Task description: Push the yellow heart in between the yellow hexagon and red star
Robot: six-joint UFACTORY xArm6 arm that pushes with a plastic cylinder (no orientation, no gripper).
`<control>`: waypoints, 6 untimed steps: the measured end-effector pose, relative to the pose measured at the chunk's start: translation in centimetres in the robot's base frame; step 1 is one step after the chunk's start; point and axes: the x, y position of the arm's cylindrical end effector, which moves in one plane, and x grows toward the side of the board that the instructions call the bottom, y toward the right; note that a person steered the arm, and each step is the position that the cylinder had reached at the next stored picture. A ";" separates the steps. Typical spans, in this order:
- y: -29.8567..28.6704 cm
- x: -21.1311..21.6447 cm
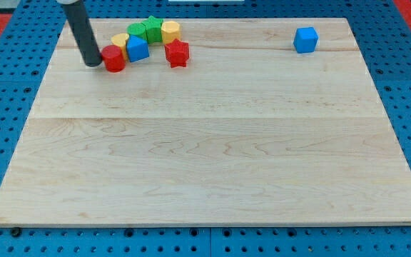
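My tip [93,63] rests on the board at the view's upper left, touching the left side of a red block [113,59]. Behind that block a yellow heart [120,42] sits partly hidden, with a blue block [138,49] against its right. A yellow hexagon [170,31] stands further right near the top edge. The red star [178,53] lies just below the hexagon, apart from the blue block.
Two green blocks [145,30] sit between the yellow heart and the yellow hexagon at the top edge. A blue cube [305,39] stands alone at the upper right. The wooden board [212,157] lies on a blue pegboard.
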 end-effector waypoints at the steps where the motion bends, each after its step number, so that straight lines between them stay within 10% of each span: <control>1: 2.8 -0.1; 6: 3.2 -5.0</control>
